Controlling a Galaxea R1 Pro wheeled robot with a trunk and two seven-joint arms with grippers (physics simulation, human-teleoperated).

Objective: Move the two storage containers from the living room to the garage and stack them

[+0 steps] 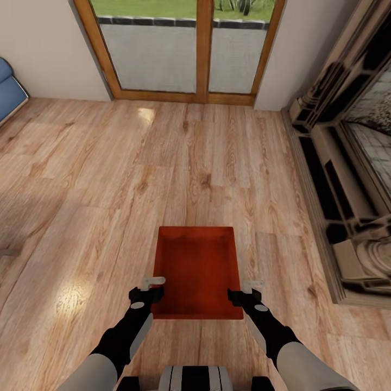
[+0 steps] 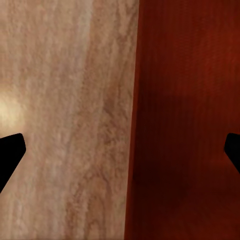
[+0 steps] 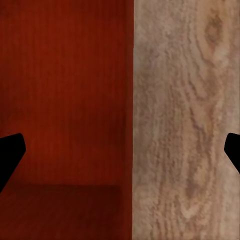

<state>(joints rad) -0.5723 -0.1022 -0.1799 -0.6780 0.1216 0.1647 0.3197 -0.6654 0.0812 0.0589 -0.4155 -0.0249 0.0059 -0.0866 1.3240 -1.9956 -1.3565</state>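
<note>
While your head camera looks down over both arms, you see them reach forward and slightly inward, black forearms low in the picture, one on each side of a storage container (image 1: 196,269). This orange-red open-top bin sits on the light wood plank floor (image 1: 108,179) of the living room, straight ahead of your trunk.

Your left end effector (image 1: 147,289) sits over the near part of the bin's left wall. Your right end effector (image 1: 247,290) sits over the near part of its right wall. In the left wrist view, the left end effector (image 2: 120,155) is spread wide, its two dark fingertips (image 2: 10,150) at opposite edges of the picture, with the bin's wall edge running between them: wood on one side, red ribbed surface (image 2: 185,120) on the other. The right wrist view mirrors this: the right end effector (image 3: 120,155) is equally wide apart, and the red container (image 3: 65,100) and the wood floor (image 3: 185,120) split the picture. Neither end effector has hold of anything, and you cannot tell how far above the wall each one is.

No brand, label or writing can be read anywhere.

Ahead are wood-framed glass doors (image 1: 203,49) with grass beyond. A blue sofa (image 1: 10,87) is cut off at the left edge. The stone fireplace (image 1: 347,179) is cut off at the right, its detail hard to make out. Your arms cover the bin's near corners.
</note>
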